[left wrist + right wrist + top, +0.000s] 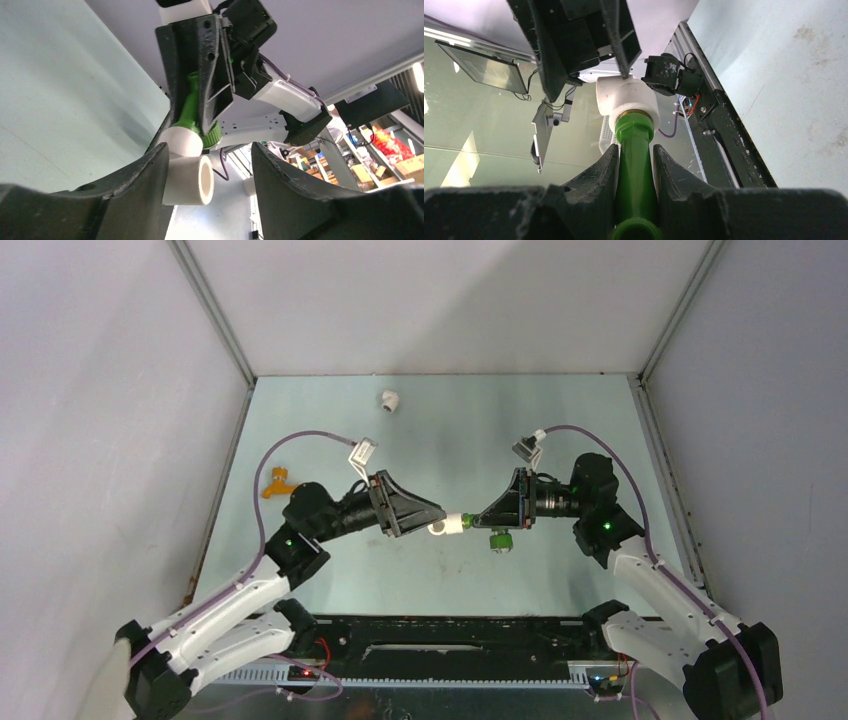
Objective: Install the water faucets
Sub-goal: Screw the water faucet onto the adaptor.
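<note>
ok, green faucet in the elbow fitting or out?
In: green faucet seated in mouth of white elbow fitting, brass ring showing. Depth cannot tell.

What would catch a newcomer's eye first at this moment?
At centre the tools meet tip to tip: the right tool is shut on the green faucet, whose end sits in a white elbow fitting that the left tool brackets, jaws parted. An orange faucet lies alone on the table, far left.

Soft, even light falls from overhead, leaving only faint shadows on the table [450, 440]. The top view is sharp. In both wrist views my near fingers [115, 200] blur darkly, and a ceiling lamp [419, 70] glares at one edge.
</note>
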`<control>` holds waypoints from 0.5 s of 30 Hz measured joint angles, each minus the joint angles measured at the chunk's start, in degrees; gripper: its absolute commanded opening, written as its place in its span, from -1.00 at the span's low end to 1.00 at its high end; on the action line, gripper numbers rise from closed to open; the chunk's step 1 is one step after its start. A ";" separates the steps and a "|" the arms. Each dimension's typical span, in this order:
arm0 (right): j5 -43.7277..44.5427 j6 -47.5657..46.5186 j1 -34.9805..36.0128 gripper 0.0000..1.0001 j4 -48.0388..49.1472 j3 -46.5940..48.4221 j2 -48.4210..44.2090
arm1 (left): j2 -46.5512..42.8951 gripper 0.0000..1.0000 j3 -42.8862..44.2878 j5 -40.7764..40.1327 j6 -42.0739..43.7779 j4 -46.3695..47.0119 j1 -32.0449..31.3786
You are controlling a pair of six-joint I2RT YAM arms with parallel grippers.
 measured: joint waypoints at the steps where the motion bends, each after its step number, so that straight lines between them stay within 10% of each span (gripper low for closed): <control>1: 0.02 0.00 0.04 -1.00 -0.07 -0.02 0.02 | -0.11 0.25 0.44 0.07 0.63 -0.22 -0.28; 15: 0.48 -0.09 0.13 -1.00 -0.48 -0.02 0.39 | -1.25 -0.02 2.91 0.90 6.23 -4.13 -5.90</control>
